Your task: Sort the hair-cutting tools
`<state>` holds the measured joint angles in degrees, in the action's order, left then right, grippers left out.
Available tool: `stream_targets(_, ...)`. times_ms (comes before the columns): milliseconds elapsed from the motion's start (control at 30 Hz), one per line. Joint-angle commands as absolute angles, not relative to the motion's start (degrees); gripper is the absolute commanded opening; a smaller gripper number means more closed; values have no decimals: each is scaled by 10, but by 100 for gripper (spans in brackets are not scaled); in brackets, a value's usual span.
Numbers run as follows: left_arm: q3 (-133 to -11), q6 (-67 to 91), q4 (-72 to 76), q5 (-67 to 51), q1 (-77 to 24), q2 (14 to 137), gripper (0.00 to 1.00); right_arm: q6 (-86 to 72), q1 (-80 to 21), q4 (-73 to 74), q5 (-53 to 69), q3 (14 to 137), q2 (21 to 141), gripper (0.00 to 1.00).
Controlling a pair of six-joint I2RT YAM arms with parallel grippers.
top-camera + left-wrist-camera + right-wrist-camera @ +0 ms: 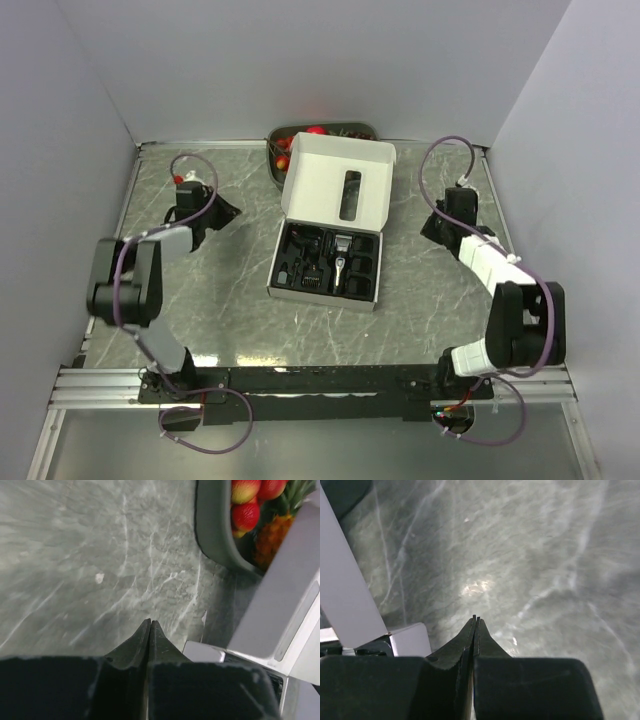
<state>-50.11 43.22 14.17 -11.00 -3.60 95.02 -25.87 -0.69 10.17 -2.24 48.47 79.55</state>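
The hair-cutting tools lie in the open white box (326,292) at the table's middle. They are a slim black-and-silver clipper (343,262) and small black parts (300,266) in the black insert. A slim dark window is cut into the raised lid. My left gripper (229,211) (150,622) hovers over bare table left of the box, shut and empty. To the right of the box my right gripper (431,228) (475,618) hangs over bare table, also shut on nothing. A box corner (202,651) shows beside the left fingers.
A grey tray (275,168) (215,535) of colourful fruit stands at the back, just behind the box lid (342,595). White walls close in the table on the left, right and back. Marbled tabletop (220,290) lies on both sides of the box.
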Motion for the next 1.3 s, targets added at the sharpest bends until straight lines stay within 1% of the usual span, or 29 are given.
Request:
stream_targets(0,-573,456,263,-246,-34,1050,1,-238,24,-30,73,499,842,0)
stream_targets(33,-583,461,292,-260,-33,1091,1,-236,33,-42,88,503,866,0)
stream_targets(133,-604,486,359,-307,-33,1144,1,-237,62,-88,180,525,924,0)
stream_targets(167,-625,495,371,-320,-33,1157,1,-246,68,-101,238,529,938,0)
stream_targets(200,-639,499,374,-345,-33,1184,1,-252,74,-125,257,532,950,0)
stream_targets(267,-678,501,369,-364,-33,1207,1,-270,83,-124,297,556,987,0)
stream_targets(300,-692,499,366,-377,-33,1224,1,-269,83,-127,336,569,999,0)
stream_targets(367,-728,499,360,-388,-33,1242,1,-274,82,-118,358,605,1038,0)
stream_targets(400,-741,504,361,-395,-33,1261,1,-278,83,-117,389,618,1052,0)
stream_targets(600,-835,515,335,-432,-48,1328,1,-313,73,-134,446,671,1142,0)
stream_targets(833,-889,497,294,-446,-77,1353,1,-316,55,-130,488,726,1179,0)
stream_targets(1000,-882,497,293,-454,-89,1353,1,-308,39,-102,526,772,1203,0)
stream_targets(1267,-835,516,342,-476,-89,1335,1,-302,16,-97,571,795,1221,0)
